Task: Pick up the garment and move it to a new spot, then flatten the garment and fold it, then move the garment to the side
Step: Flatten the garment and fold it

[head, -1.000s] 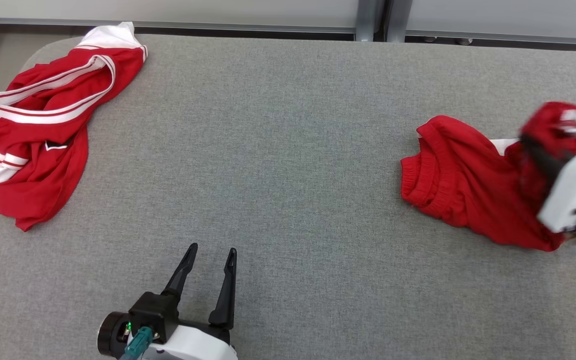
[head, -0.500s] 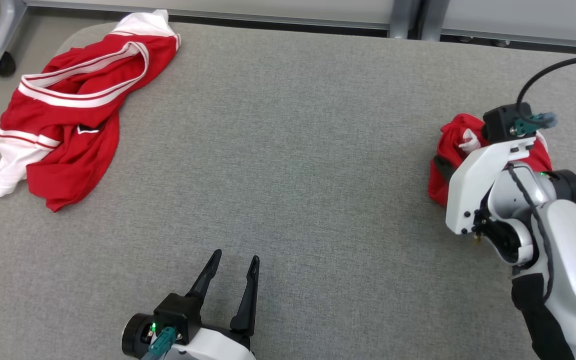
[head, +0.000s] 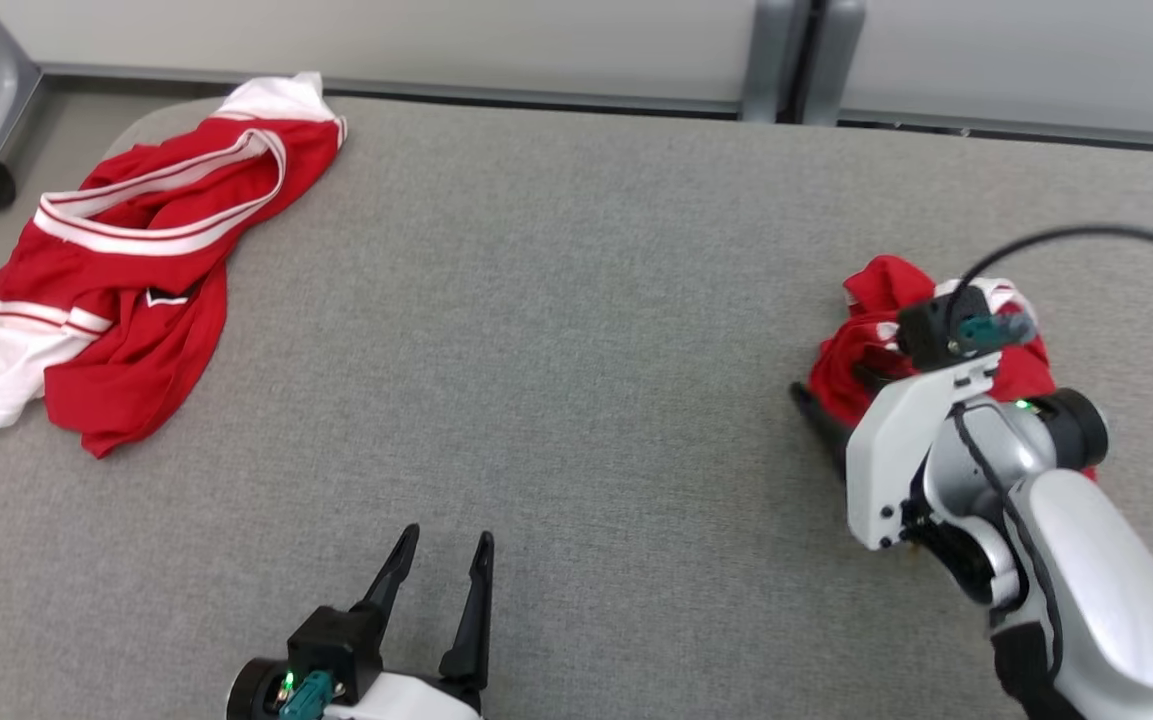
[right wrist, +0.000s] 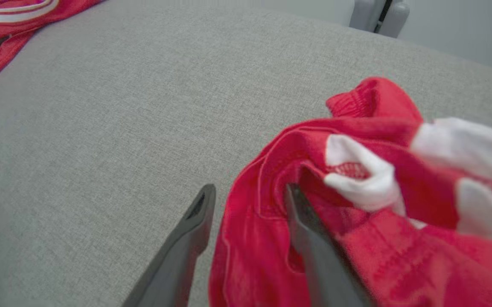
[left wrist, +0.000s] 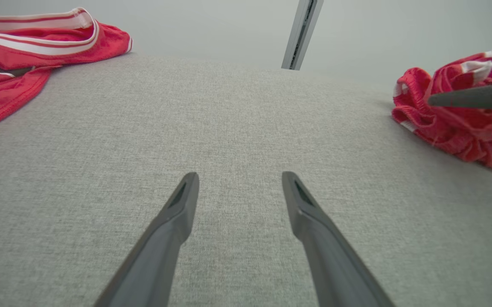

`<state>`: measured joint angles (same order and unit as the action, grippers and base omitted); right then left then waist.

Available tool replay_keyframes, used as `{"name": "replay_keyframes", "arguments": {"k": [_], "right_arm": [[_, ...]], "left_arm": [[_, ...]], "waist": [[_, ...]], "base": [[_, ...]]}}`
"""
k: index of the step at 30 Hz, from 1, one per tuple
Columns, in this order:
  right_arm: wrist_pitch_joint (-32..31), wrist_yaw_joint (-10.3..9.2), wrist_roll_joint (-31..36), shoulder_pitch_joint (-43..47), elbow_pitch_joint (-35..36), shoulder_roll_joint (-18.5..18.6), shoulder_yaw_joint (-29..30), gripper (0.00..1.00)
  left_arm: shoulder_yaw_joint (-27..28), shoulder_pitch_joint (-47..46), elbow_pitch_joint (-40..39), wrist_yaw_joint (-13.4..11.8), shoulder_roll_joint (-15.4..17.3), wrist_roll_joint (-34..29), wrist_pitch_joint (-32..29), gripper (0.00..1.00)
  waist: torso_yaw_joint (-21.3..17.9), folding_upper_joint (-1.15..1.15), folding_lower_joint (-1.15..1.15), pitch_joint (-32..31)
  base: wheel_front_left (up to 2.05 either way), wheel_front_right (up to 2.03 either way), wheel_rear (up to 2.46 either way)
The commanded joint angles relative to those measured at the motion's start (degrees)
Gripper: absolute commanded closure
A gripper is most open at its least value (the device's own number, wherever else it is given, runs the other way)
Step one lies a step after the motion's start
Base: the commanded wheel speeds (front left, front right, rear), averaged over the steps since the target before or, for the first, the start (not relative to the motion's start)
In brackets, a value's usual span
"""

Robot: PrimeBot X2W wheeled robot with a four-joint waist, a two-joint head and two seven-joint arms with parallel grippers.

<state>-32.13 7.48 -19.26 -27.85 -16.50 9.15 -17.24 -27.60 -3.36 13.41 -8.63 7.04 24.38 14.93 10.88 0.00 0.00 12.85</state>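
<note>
The garment [head: 866, 300] is a red and white bunch on the right side of the table [head: 576, 300]. It may be a pair of shorts, but it is too crumpled to be sure. The right gripper [right wrist: 249, 192] is at the garment's edge, on the side nearest the table's middle. Its jaws are wide apart, with a fold of red cloth between them. The left gripper [head: 445, 537] is over the table's near edge, jaws apart, holding nothing. A red and white jersey [head: 136, 250] lies at the table's far left corner.
</note>
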Motion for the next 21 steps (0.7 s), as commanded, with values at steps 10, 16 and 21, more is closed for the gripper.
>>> {"name": "replay_keyframes", "arguments": {"k": [10,16,21], "right_arm": [[11.02,0.02,-1.37,13.6,15.65,6.37,-2.4,0.0],[24.72,0.02,2.56,24.74,19.02,7.01,5.16,0.0],[37.7,0.02,8.31,32.46,14.0,4.09,13.8,0.0]], "left_arm": [[3.59,5.76,-1.17,-1.08,1.37,0.73,0.32,0.0],[6.98,9.63,-3.71,-1.62,1.64,-0.11,0.33,0.0],[10.58,12.28,-6.29,-1.25,0.98,-2.5,0.33,0.0]], "waist": [[-4.88,0.0,0.0,-7.98],[-6.75,0.0,0.0,-11.83],[-7.74,0.0,0.0,-14.47]], "base": [[0.0,0.0,0.0],[0.0,0.0,0.0],[0.0,0.0,0.0]]}}
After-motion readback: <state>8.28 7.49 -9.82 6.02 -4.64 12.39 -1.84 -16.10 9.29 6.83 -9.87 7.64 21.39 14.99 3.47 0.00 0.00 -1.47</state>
